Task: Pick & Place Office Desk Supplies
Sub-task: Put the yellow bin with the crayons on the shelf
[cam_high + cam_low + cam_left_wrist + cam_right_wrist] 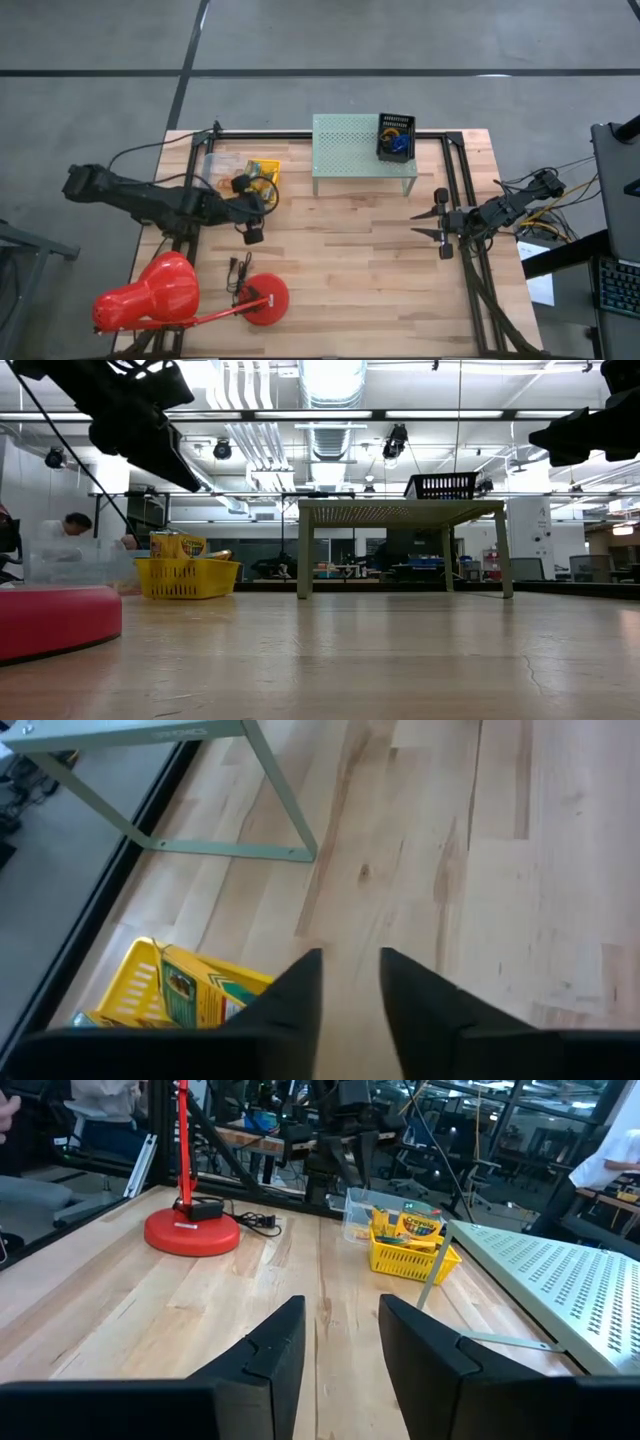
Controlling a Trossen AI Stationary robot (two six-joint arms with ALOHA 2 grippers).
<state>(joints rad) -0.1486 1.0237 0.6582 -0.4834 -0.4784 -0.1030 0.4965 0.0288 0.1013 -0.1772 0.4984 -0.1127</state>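
Wooden boards make up the table (pixel 350 260). On the left side, the left gripper (pixel 253 232) hangs above the wood with its fingers (pixel 300 995) a little apart and nothing between them. Just beside those fingers sits the yellow basket (pixel 264 172) with a crayon box (pixel 205 995) in it. Far right, the right gripper (pixel 441 227) is spread apart and empty.

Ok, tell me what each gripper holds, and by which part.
Nothing is held: the left gripper and the right gripper both show empty, parted jaws.
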